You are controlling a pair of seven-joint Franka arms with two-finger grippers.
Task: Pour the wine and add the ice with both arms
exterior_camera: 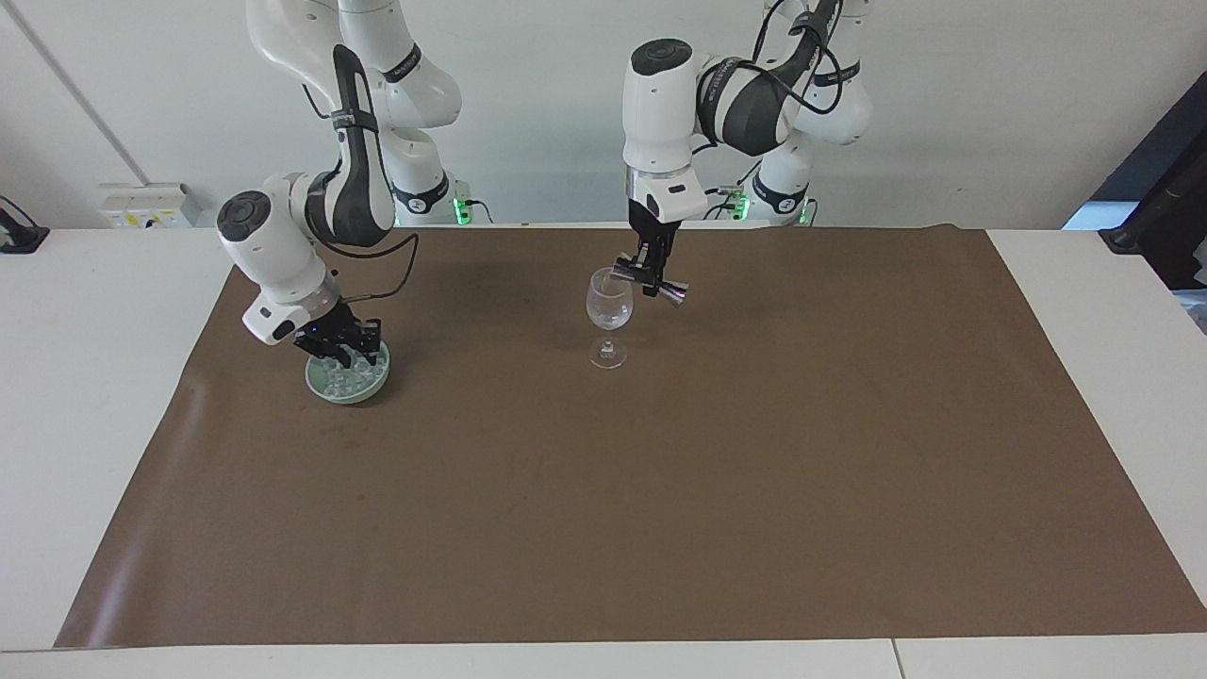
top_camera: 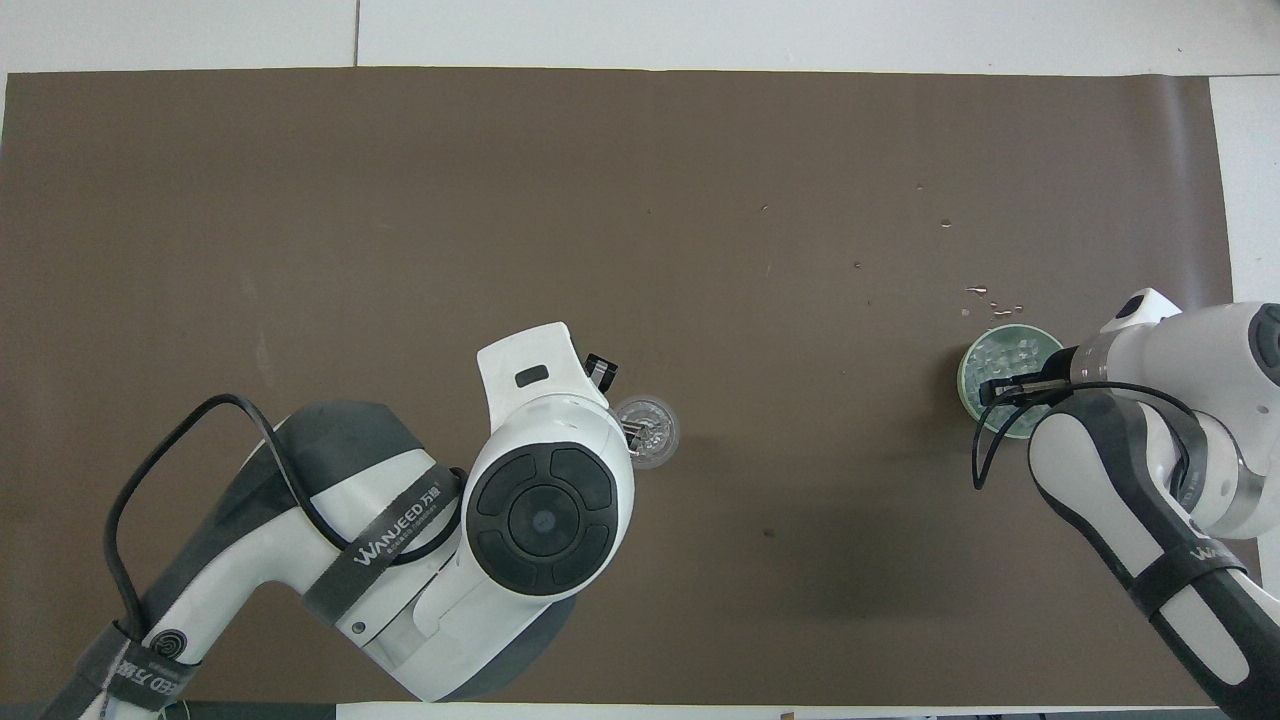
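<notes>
Only glassy whitish ice (exterior_camera: 341, 373), heaped together

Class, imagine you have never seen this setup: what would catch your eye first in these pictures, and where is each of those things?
First, the left gripper holds a shiny metal jigger tipped at the rim of the clear wine glass, which stands mid-cloth on the brown cloth. Next, toward the right arm's end of the table, the right gripper dips into the pale green bowl heaped with ice.

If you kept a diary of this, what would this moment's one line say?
left gripper: shut on metal measuring cup, tipped over wine glass | right gripper: down in ice, green bowl
</notes>
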